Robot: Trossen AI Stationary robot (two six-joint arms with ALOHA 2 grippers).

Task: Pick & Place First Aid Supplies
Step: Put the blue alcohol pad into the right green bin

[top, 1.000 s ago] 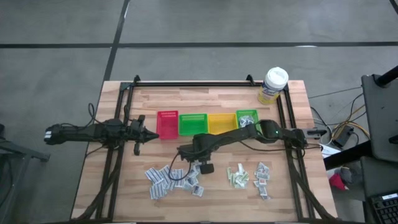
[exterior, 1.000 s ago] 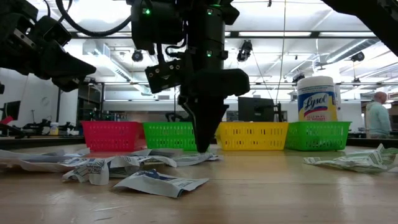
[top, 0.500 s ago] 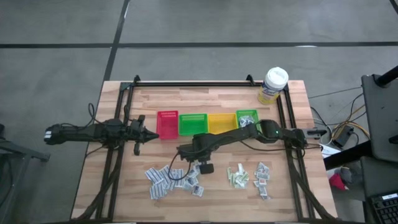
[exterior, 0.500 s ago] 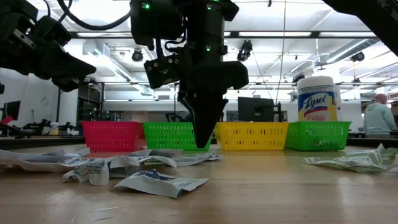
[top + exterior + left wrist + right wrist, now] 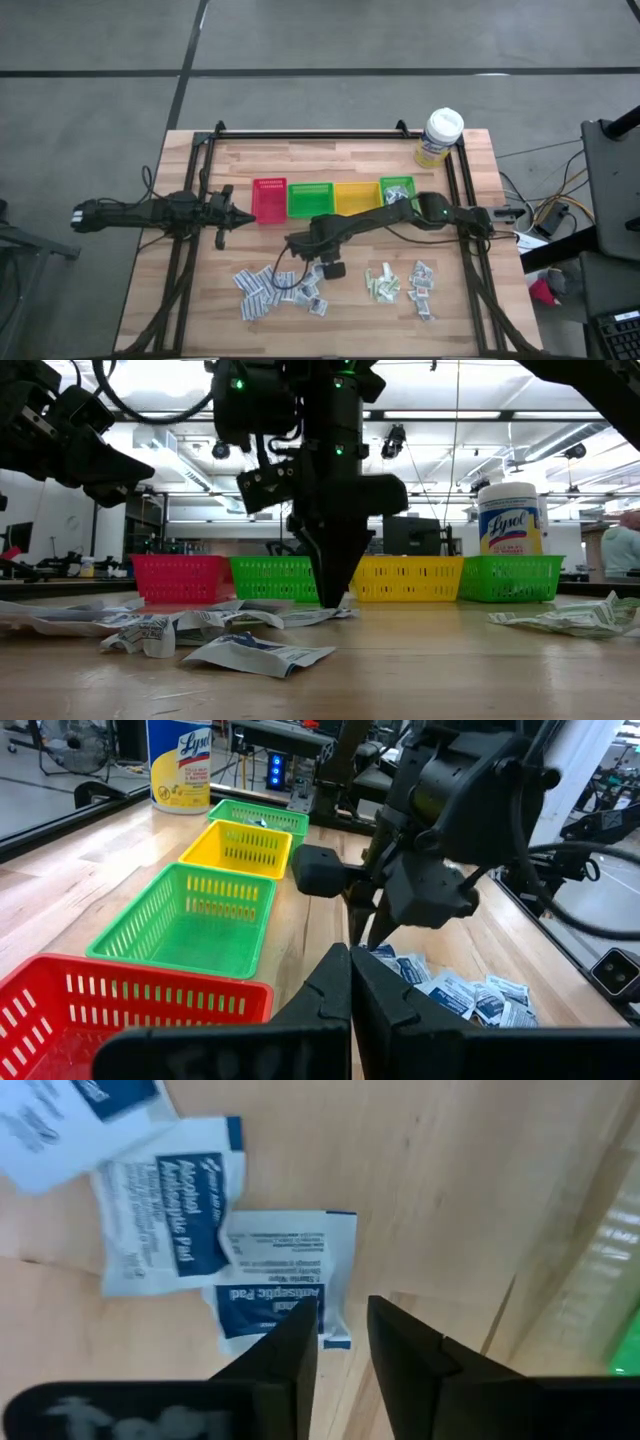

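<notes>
Overhead, 4 bins (image 5: 333, 198), 1 wipes tub (image 5: 439, 137), 2 arms.

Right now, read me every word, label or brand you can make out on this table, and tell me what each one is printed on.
"Lysol": on the yellow wipes tub.
"Alcohol Antiseptic Pad": on a white-blue sachet, slightly blurred.
"Pad" and "Alcohol Antiseptic": on the sachet just ahead of the right gripper; its smaller print is too blurred to read.
All other sachets and the tub's small print: too small to read.
</notes>
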